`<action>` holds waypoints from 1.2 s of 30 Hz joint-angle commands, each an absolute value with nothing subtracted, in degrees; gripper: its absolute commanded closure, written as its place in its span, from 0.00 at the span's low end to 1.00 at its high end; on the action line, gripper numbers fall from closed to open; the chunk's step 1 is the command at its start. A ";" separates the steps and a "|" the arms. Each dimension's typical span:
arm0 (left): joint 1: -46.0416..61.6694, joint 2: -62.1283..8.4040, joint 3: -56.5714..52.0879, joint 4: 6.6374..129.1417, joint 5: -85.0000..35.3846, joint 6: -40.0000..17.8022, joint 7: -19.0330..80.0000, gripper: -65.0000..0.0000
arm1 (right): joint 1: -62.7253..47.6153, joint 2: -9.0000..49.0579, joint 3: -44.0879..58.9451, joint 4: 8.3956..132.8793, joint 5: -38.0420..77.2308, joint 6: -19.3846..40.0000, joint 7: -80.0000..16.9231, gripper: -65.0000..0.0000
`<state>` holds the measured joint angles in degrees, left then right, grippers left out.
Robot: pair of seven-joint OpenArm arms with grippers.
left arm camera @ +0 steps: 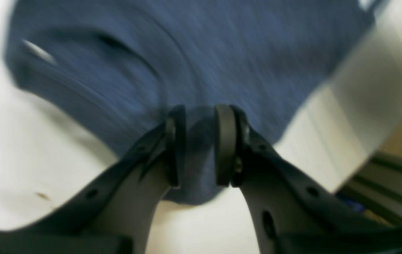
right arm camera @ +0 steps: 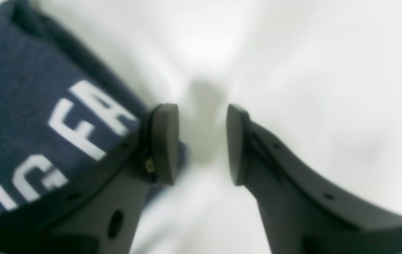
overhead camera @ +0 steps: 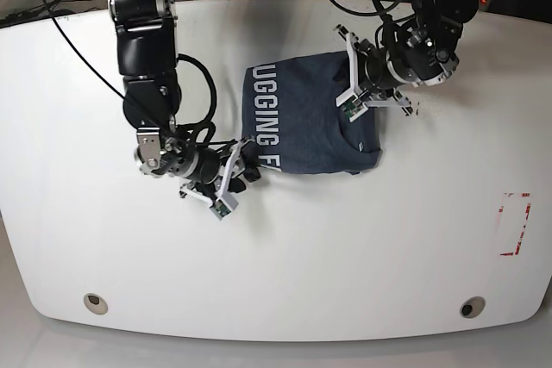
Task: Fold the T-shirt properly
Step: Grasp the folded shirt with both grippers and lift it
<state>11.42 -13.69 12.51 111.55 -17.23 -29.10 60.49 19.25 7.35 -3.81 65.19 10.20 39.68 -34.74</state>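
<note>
The right gripper (overhead camera: pixel 244 164) sits at the T-shirt's (overhead camera: pixel 297 114) lower-left corner, jaws parted with only white table (overhead camera: pixel 276 282) between them. The T-shirt lies partly folded near the table's middle. Above its right part the left gripper (left arm camera: pixel 199 144) hovers, holding nothing

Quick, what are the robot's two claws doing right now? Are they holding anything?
Left gripper: slightly open, holding nothing, above the T-shirt.
Right gripper: open, holding nothing, right beside the shirt's edge over the white table.
</note>
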 commanded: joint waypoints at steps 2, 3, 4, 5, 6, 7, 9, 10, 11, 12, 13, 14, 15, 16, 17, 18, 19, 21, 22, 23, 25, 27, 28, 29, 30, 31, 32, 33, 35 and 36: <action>11.56 -13.76 12.44 112.31 -18.07 -29.05 58.95 0.81 | 21.41 6.64 -4.70 63.52 9.45 40.00 -31.78 0.68; 11.56 -13.76 12.35 112.31 -18.07 -29.05 58.95 0.81 | 21.23 6.64 -4.97 63.52 9.36 40.00 -31.69 0.68; 11.56 -13.76 12.35 111.87 -18.07 -28.97 58.95 0.81 | 21.05 6.64 -5.05 63.69 9.45 40.00 -31.60 0.68; 11.30 -13.76 12.35 111.08 -18.07 -28.97 58.95 0.81 | 20.53 6.81 -5.05 63.87 9.71 40.00 -31.87 0.68; 11.12 -13.76 12.35 110.46 -18.07 -28.97 58.95 0.81 | 19.82 6.90 -4.97 64.04 9.71 40.00 -31.87 0.68; 10.42 -13.85 12.35 109.23 -18.07 -28.97 58.95 0.81 | 19.12 6.99 -4.97 64.75 9.54 40.00 -31.87 0.68; 7.60 -13.93 12.35 106.07 -18.07 -28.97 58.95 0.81 | 17.45 8.31 -4.97 67.56 9.27 40.00 -31.87 0.68; 6.64 -14.11 12.35 104.57 -18.07 -28.97 58.95 0.81 | 16.48 8.92 -4.97 68.70 9.36 40.00 -31.96 0.68; 4.97 -14.81 12.70 102.29 -18.07 -28.97 58.95 0.81 | 14.99 9.71 -4.97 70.20 9.36 40.00 -31.96 0.68; 3.65 -15.16 12.88 100.79 -18.07 -28.97 58.95 0.81 | 14.20 10.15 -4.97 71.16 9.36 40.00 -31.96 0.68; 2.33 -15.34 13.05 99.38 -18.07 -28.97 58.95 0.81 | 13.14 10.51 -4.97 72.22 9.36 40.00 -31.96 0.68; 0.13 -15.43 13.85 97.54 -18.15 -28.97 58.95 0.81 | 11.65 11.38 -4.88 73.63 9.36 40.00 -31.96 0.68; -1.19 -15.52 14.20 96.66 -18.15 -28.97 58.95 0.81 | 10.51 11.91 -4.97 74.51 9.36 40.00 -31.96 0.68; -2.24 -15.87 14.55 96.13 -18.15 -28.97 58.95 0.81 | 9.63 12.18 -4.97 75.47 9.36 40.00 -31.96 0.68; -3.38 -16.57 14.99 96.04 -18.33 -28.97 58.95 0.81 | 8.40 12.35 -4.97 76.62 9.36 40.00 -31.96 0.68; -4.44 -17.45 15.43 96.13 -18.42 -28.97 59.03 0.81 | 6.90 12.44 -4.97 78.02 9.36 40.00 -32.04 0.68; -5.14 -17.71 15.69 96.13 -18.42 -28.97 59.03 0.81 | 6.20 12.53 -4.97 78.90 9.36 40.00 -32.13 0.68; -7.25 -18.51 15.96 97.36 -18.42 -28.97 59.12 0.81 | 3.47 12.53 -4.97 82.15 9.27 40.00 -33.80 0.68; -8.04 -18.51 15.96 98.15 -18.42 -28.97 59.30 0.81 | 2.33 12.35 -4.97 83.91 9.27 40.00 -34.95 0.68; -8.48 -18.86 15.87 98.95 -18.42 -28.97 59.30 0.81 | 1.45 12.18 -4.97 85.32 9.27 40.00 -35.91 0.68; -9.27 -19.56 15.78 100.88 -18.33 -28.97 59.30 0.81 | -0.66 11.65 -5.14 88.84 9.36 40.00 -38.02 0.68; -9.63 -19.65 15.69 102.46 -18.15 -28.97 59.30 0.81 | -2.15 9.54 -6.55 92.18 9.27 40.00 -39.96 0.68; -9.98 -19.65 15.34 102.99 -18.15 -28.88 59.30 0.81 | -2.77 8.66 -7.16 93.58 9.27 40.00 -40.92 0.68; -9.98 -19.65 14.81 103.34 -18.15 -28.79 59.30 0.81 | -3.12 7.96 -7.52 94.55 9.27 40.00 -41.71 0.68; -9.98 -19.30 13.85 103.69 -18.07 -28.70 59.30 0.81 | -3.56 7.08 -8.13 95.69 9.27 40.00 -42.86 0.68; -9.80 -19.21 12.53 104.04 -18.07 -28.62 59.30 0.81 | -3.91 5.67 -9.45 96.75 9.27 40.00 -44.18 0.68; -9.63 -18.86 11.74 104.22 -18.07 -28.62 59.30 0.81 | -4.00 4.62 -10.59 97.27 9.27 40.00 -45.05 0.68; -9.45 -18.24 11.21 104.31 -18.07 -28.62 59.30 0.81 | -4.00 4.09 -11.30 97.54 9.27 40.00 -45.58 0.68; -8.48 -15.96 9.36 104.22 -18.07 -28.53 59.30 0.81 | -3.82 2.59 -13.41 97.80 9.27 40.00 -47.08 0.68; -8.13 -15.25 8.48 104.22 -18.07 -28.44 59.30 0.78 | -3.74 1.89 -14.20 97.80 9.27 40.00 -47.69 0.68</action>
